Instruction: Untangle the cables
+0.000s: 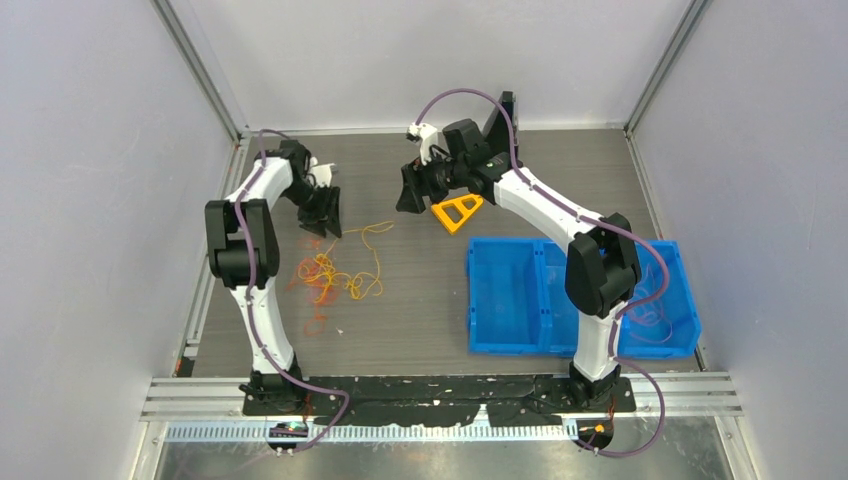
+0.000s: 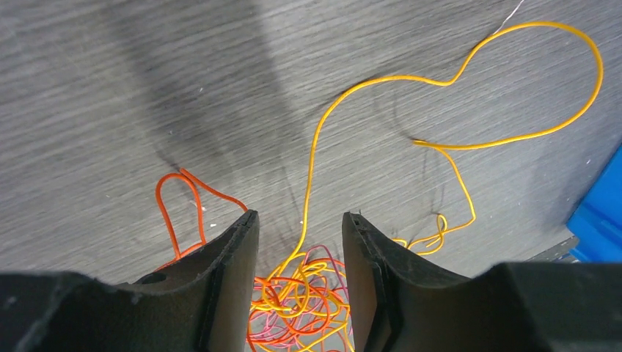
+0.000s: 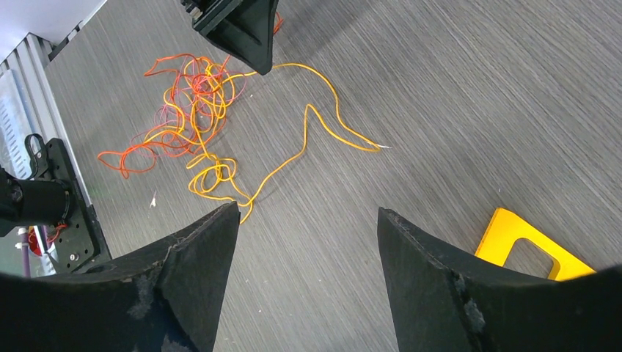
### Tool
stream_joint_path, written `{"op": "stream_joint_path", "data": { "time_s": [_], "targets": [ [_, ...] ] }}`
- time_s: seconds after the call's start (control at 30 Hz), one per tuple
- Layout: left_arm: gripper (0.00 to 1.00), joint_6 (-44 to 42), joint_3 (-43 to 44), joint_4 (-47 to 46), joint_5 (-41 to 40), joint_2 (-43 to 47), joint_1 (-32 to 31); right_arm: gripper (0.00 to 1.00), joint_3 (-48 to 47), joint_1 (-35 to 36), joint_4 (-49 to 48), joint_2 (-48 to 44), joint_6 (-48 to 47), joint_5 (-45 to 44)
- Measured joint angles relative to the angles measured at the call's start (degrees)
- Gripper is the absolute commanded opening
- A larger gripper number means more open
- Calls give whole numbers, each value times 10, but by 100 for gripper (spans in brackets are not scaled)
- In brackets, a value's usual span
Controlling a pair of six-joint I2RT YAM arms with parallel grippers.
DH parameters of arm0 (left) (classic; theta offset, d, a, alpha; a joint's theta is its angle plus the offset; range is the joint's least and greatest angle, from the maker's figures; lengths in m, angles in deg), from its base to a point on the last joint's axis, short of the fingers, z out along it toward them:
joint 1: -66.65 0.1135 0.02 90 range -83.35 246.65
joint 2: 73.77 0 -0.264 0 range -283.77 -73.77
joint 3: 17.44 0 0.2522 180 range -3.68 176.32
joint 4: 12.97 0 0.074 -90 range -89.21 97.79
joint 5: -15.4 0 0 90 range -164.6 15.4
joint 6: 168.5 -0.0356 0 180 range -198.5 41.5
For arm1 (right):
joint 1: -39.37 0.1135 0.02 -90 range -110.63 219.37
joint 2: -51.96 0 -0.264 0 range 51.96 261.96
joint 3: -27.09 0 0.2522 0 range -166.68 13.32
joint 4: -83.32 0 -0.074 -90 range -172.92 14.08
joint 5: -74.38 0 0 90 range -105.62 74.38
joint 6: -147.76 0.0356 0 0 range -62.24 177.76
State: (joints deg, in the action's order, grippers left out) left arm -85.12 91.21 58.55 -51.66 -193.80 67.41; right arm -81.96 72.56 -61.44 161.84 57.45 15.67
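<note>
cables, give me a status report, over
Left gripper open, over the heap, holding nothing. Right gripper open, empty, off to the side. Cables knotted, one yellow strand trailing out. Yellow triangle lies apart from them.

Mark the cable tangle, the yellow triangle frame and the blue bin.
cables [image 1: 323, 271]: top external view, dense middle of the tangle.
yellow triangular frame [image 3: 502, 231]: right wrist view, solid left corner.
blue bin [image 1: 505, 295]: top external view, bare floor of the left compartment.

So the cables [image 1: 330, 275] sit heaped on the left of the table [image 1: 420, 310], left pincer [image 1: 327, 224] just behind them. The bin [image 1: 505, 300] is over on the right, triangle frame [image 1: 457, 212] behind it, by the right pincer [image 1: 410, 196].
</note>
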Motion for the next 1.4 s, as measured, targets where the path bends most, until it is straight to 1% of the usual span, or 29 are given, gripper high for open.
{"op": "stream_joint_path", "data": {
  "time_s": [0.23,0.43,0.57,0.67,0.8,0.87,0.93,1.0,1.07,1.2,1.3,1.4],
  "targets": [
    [44,41,0,33,0,-4,0,75,0,-1,0,0,0,-1],
    [42,110,-10,39,-4,-9,-13,75,0,-1,0,-8,0,-1],
    [41,154,-64,12,-19,6,-35,76,0,-3,0,-21,0,-1],
    [39,179,-95,-3,-21,19,-46,76,0,-6,0,-27,0,-1],
    [39,209,-120,-41,-4,36,-47,76,0,-9,1,-28,0,-1],
    [36,221,-148,-68,7,53,-48,75,0,-10,2,-28,0,0],
    [32,234,-194,-102,23,80,-53,75,1,-11,2,-29,-1,2],
    [31,242,-233,-124,38,101,-60,75,4,-11,1,-29,-3,5],
    [35,245,-269,-150,55,118,-69,75,8,-12,1,-29,-5,10],
    [50,241,-308,-196,77,141,-79,75,18,-12,2,-29,-7,18],
    [51,234,-304,-227,79,145,-82,75,24,-12,1,-29,-9,23],
    [45,225,-292,-248,72,144,-84,75,30,-12,1,-29,-9,25]
  ]
}}
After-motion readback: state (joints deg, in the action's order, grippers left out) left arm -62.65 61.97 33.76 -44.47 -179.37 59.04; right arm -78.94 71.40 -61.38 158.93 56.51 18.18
